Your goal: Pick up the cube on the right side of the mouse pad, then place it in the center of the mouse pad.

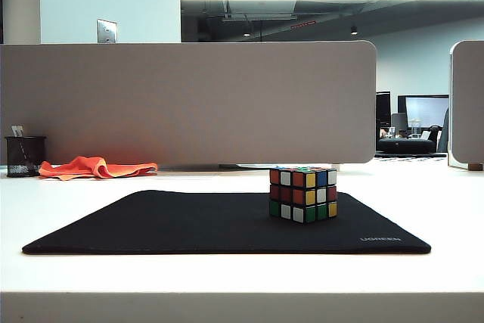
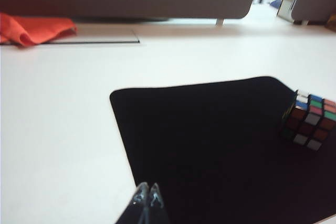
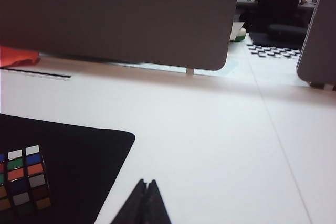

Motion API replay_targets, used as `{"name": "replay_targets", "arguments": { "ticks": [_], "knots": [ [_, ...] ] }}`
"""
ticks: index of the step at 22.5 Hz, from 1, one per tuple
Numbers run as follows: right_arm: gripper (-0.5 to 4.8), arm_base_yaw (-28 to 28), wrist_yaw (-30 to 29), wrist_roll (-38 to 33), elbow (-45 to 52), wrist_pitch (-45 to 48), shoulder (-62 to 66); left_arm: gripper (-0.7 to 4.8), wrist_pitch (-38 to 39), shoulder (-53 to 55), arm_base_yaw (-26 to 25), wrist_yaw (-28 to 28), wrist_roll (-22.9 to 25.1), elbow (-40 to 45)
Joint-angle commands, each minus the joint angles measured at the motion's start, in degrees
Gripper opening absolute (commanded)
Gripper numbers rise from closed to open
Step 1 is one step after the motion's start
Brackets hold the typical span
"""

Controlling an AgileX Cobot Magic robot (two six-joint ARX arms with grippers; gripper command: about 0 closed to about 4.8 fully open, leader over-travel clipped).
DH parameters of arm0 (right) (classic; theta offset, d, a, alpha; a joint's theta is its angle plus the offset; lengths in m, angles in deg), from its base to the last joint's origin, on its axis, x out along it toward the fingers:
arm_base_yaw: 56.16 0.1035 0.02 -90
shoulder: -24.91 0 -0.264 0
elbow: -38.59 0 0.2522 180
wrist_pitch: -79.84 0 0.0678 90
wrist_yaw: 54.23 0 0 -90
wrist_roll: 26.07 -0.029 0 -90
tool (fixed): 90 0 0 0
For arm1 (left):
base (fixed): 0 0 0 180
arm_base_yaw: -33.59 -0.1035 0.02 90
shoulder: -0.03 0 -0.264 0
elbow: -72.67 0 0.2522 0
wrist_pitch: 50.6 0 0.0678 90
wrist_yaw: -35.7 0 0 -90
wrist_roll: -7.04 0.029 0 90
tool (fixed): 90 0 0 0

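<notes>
While the cube (image 1: 302, 194) sits on the mouse pad (image 1: 189, 225), right of centre in the exterior frame, I see neither arm there. My left claw (image 2: 148, 195) and right claw (image 3: 147, 192) (both pinched closed, empty) hang low in their wrist frames, well apart from it. If I descend without opening, I risk knocking it off the table (image 1: 423, 202).

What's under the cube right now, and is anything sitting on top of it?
The cube rests directly on the mouse pad, right of its center. Nothing is on top. The pad surface beneath the cube is hidden. Left gripper and right gripper are shut, away from it.
</notes>
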Motion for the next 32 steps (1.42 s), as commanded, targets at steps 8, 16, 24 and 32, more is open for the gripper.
{"name": "replay_targets", "arguments": {
  "ticks": [8, 16, 24, 32],
  "knots": [
    [-0.01, 0.1, -2.6, 0.2, 6.5, -6.1, -8.2, -0.06, 7.6, -12.7, 0.2, 1.4, 0.6, 0.8],
    [-0.02, 1.2, 3.4, 0.4, 6.6, -5.6, -8.2, -0.06, 8.7, -12.7, 0.3, 9.5, 2.8, 2.2],
    [-0.01, 1.2, 6.1, -0.3, 6.5, -5.8, -8.2, -0.06, 9.0, -12.7, 0.3, 18.9, 2.9, 2.2],
    [-0.01, 1.2, 6.3, -0.3, 6.5, -5.7, -8.2, -0.06, 9.0, -12.7, 0.2, 18.9, 2.9, 2.2]
  ]
}}
